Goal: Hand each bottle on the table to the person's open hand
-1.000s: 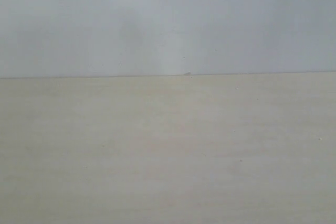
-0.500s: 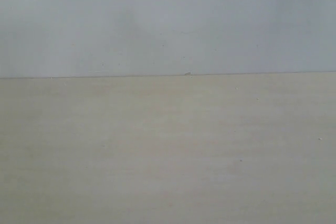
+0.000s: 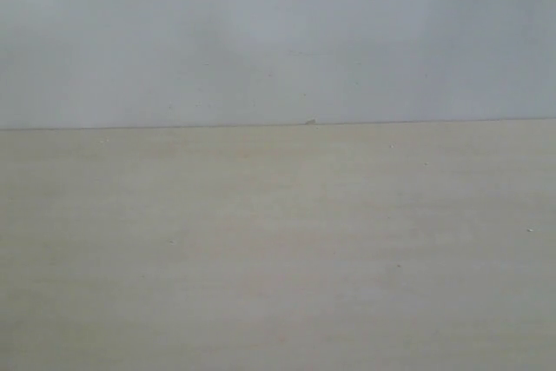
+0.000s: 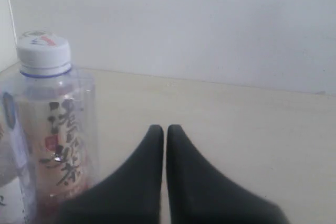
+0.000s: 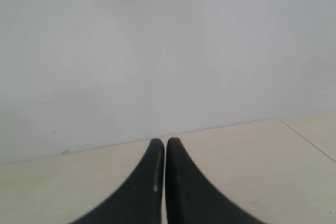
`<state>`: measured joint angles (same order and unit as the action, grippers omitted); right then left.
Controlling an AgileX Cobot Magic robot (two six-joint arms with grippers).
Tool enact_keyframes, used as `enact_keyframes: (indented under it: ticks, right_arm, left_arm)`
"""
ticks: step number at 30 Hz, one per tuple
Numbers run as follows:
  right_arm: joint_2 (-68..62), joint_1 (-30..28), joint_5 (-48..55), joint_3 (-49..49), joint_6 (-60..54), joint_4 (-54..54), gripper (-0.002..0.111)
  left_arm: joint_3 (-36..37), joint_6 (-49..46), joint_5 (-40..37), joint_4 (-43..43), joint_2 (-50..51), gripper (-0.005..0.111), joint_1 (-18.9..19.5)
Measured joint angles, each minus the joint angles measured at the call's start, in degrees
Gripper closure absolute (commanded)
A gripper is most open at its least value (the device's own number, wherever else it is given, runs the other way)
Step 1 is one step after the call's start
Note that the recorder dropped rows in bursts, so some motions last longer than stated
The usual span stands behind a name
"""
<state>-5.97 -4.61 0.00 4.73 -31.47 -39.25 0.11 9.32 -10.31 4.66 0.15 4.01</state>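
In the left wrist view a clear plastic bottle (image 4: 50, 129) with a white cap (image 4: 43, 52) stands upright on the table (image 4: 236, 129). Cream colour, black characters and a reddish base show through it; I cannot tell whether they are its own label or a bottle behind it. The rim of another clear bottle (image 4: 8, 145) with a blue mark shows at the frame's edge. My left gripper (image 4: 165, 128) is shut and empty, beside the capped bottle and apart from it. My right gripper (image 5: 165, 141) is shut and empty over bare table (image 5: 252, 156). No hand is in view.
The exterior view holds only the pale beige tabletop (image 3: 278, 249) and a plain grey-white wall (image 3: 278, 41) behind its far edge. A table edge (image 5: 307, 140) runs diagonally in the right wrist view.
A faint shadow on the wall has faded in the exterior view. Nothing else has visibly moved.
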Motion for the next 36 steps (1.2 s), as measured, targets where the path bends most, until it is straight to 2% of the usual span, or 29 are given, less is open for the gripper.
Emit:
enact_keyframes:
  ticks: [1, 4, 13, 36]
  right_arm:
    - [0.0, 0.0, -0.5, -0.2, 8.2, 8.2, 0.107]
    - [0.0, 0.0, -2.6, -2.1, 22.9, 21.7, 0.107]
    - [4.5, 0.0, -1.7, -4.5, 42.5, 41.6, 0.107]
    - [5.0, 0.0, 2.3, -4.7, 48.1, 43.4, 0.107]
  left_arm:
    - [0.0, 0.0, 0.0, 0.0, 0.0, 0.103, 0.0]
    - [0.0, 0.0, 0.0, 0.0, 0.0, 0.103, 0.0]
    - [0.0, 0.0, 0.0, 0.0, 0.0, 0.103, 0.0]
    - [0.0, 0.0, 0.0, 0.0, 0.0, 0.103, 0.0]
